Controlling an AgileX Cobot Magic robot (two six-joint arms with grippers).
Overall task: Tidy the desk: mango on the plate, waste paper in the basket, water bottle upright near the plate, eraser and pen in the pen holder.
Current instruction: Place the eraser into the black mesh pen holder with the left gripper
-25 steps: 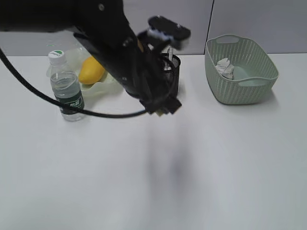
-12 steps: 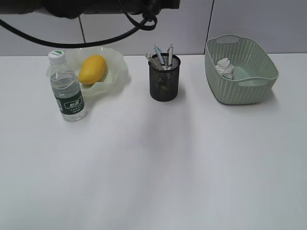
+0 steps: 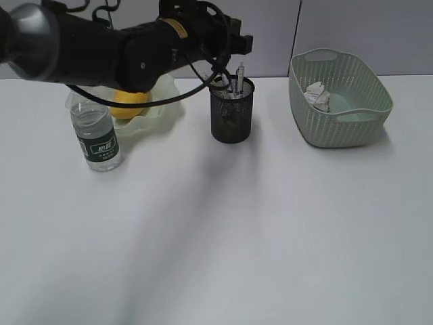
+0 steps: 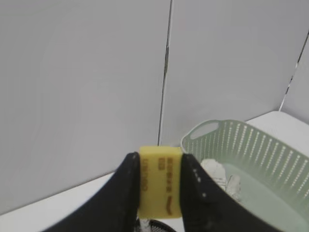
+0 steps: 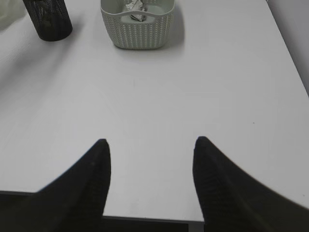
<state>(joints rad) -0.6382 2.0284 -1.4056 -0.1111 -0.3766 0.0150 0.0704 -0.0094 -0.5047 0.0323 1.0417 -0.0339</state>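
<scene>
Right gripper point(image 5: 150, 159): jaws wide apart, nothing between them, high over the bare near desk point(image 3: 270, 257).
Water bottle point(image 3: 95, 132): upright just beside the plate point(image 3: 162, 112).
Mango point(image 3: 128, 105): on the plate, partly hidden by the arm.
Left gripper point(image 4: 160, 186): closed on the yellow eraser point(image 4: 161, 181), above the pen holder point(image 3: 231, 112), which has pens in it.
Waste paper point(image 3: 316, 95): in the basket point(image 3: 338, 101).
Step in hand: probably delivering the eraser.
Next move: centre over the holder's mouth, lower, let go clear of the pens.
</scene>
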